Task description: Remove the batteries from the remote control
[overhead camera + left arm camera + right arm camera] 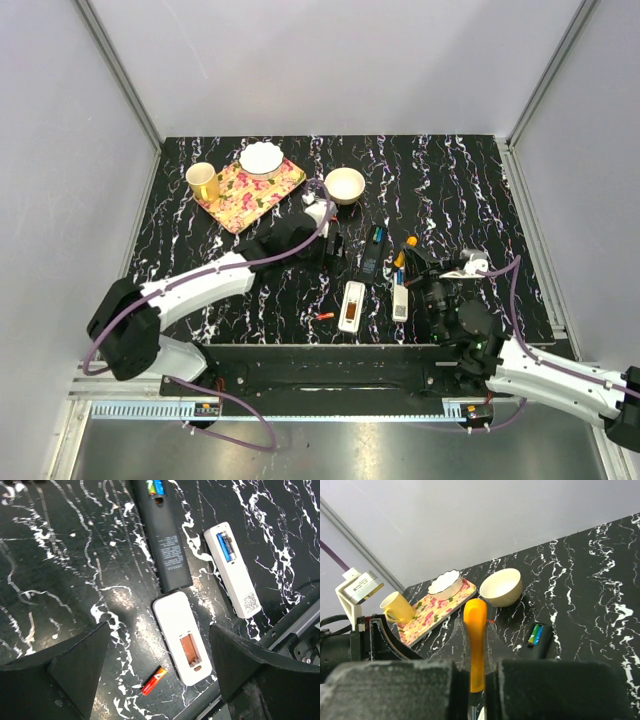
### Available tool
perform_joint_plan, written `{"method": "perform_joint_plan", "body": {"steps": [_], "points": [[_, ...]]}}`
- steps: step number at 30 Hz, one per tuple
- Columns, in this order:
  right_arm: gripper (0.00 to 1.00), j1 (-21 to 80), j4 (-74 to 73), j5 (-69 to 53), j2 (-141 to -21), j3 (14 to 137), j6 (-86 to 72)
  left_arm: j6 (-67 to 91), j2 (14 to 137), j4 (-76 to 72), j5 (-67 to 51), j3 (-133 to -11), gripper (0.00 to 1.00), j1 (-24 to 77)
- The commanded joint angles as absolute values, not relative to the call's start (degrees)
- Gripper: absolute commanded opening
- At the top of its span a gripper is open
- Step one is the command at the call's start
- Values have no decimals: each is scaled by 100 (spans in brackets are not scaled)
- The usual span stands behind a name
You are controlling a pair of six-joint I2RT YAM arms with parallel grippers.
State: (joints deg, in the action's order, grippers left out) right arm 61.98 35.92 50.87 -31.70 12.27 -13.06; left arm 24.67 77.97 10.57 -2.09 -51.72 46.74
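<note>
A white remote (181, 637) lies back-up with its battery bay open and empty. A red-orange battery (153, 680) lies loose on the table beside it, also seen from above (322, 316). A black remote (167, 545) holds green and blue batteries (154, 487). A slim white remote (232, 567) holds a blue battery (225, 547). My left gripper (160, 675) is open and empty, hovering above the loose battery and the white remote. My right gripper (475, 630) is shut on an orange-handled tool (475, 612), held near the slim remote (400, 298).
A flowered tray (262, 192) with a white scalloped bowl (261, 158) and a yellow cup (202, 181) sits at the back left. A cream bowl (345, 184) stands beside it. The table's front edge runs just below the remotes.
</note>
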Motion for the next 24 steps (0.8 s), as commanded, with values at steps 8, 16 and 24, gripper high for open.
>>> {"method": "perform_joint_plan", "body": {"steps": [8, 16, 24], "points": [[0, 5863, 2830, 4131, -2409, 1152, -1379, 1933, 7401, -1061, -2617, -5099, 90, 4896], [0, 5845, 2882, 3280, -2575, 1371, -2004, 2504, 7847, -2240, -3778, -5238, 92, 5071], [0, 5853, 3410, 2839, -2742, 1406, -2100, 2540, 8340, -2196, -3559, -5590, 83, 5317]]}}
